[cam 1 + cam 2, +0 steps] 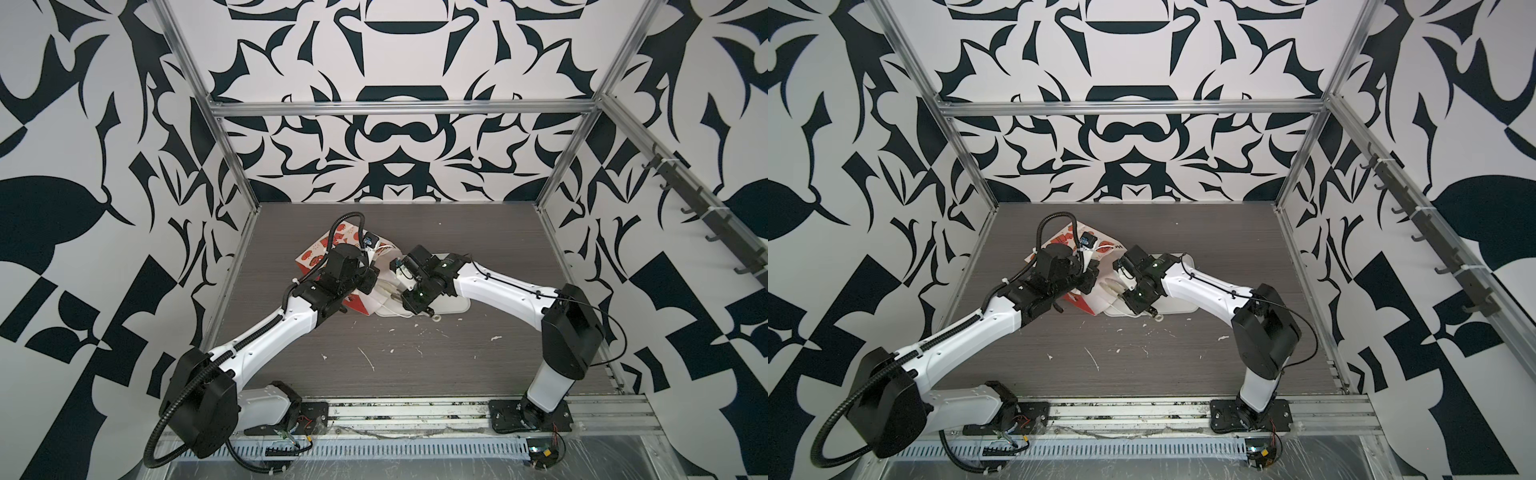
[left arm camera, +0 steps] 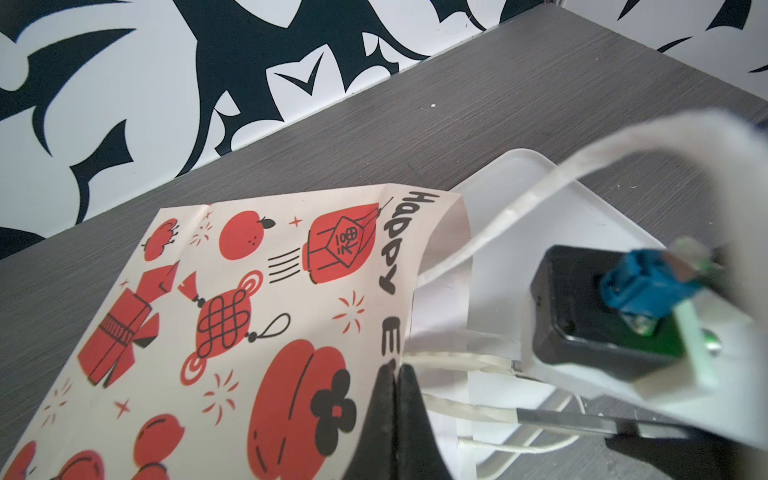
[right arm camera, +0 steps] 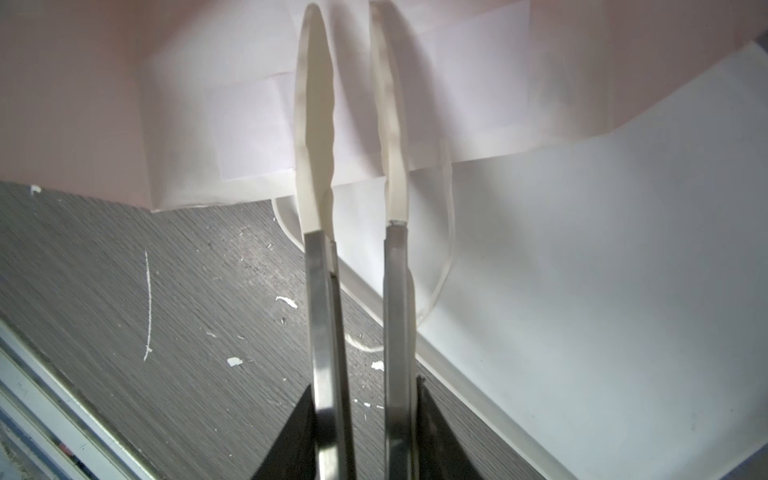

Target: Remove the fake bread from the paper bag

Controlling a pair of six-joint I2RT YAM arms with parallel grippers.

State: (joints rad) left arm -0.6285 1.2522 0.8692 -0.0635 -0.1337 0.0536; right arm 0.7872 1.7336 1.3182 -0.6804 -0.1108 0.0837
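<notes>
paper bag on its side on the grey table, left of centre, mouth toward the white tray.

bag's printed face is up, red pictures and the black word "happy" near the rim; its mouth edge overlaps one corner of the tray in the right wrist view. left gripper: black fingers pressed together on the bag's rim, just beside a twisted string handle. right gripper: long metal fingers with pale tips stand a narrow gap apart, nothing between them, tips reaching into the bag mouth. handle loop hangs out over the tray. white flecks lie scattered on the table nearer the arm bases.
</notes>
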